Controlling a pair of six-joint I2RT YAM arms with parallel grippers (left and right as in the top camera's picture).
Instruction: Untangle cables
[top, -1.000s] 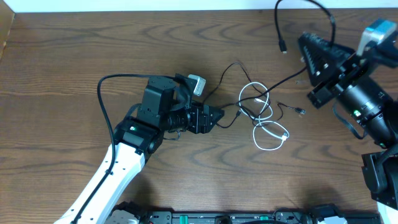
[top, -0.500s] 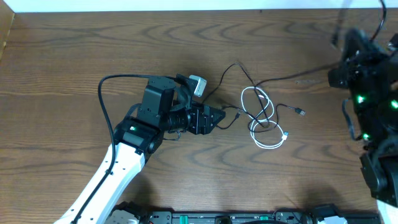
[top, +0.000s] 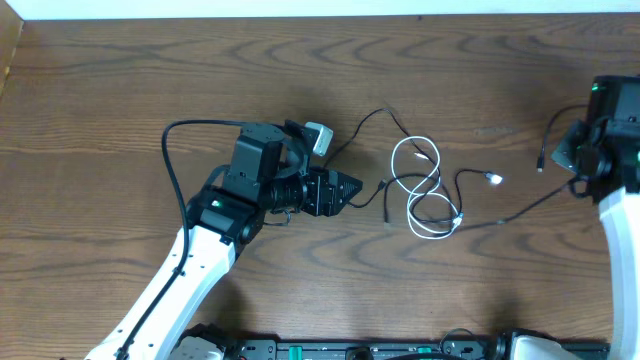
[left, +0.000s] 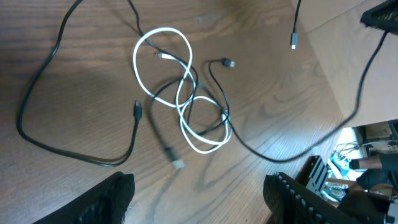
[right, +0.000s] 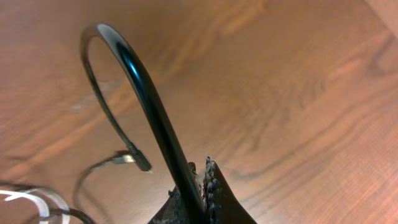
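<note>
Brown wood-grain desk (top: 120, 80) bears at its middle a limp, light white cable (left: 161, 30) looped across the thin black cable (right: 149, 99) (likely slippery, best taken near a plug (left: 229, 63)), which the right pincer (right: 200, 180) pinches at the desk's right, the left pincer (top: 355, 186) spread near the loops.

Right gripper (right: 200, 177) at 6 o'clock, jaws pinched on black cable (right: 148, 93). The cable arches toward 11 o'clock, plug (right: 142, 163) at 7. White cable (right: 28, 198) in the 8 o'clock corner on the wooden table (right: 292, 93).
</note>
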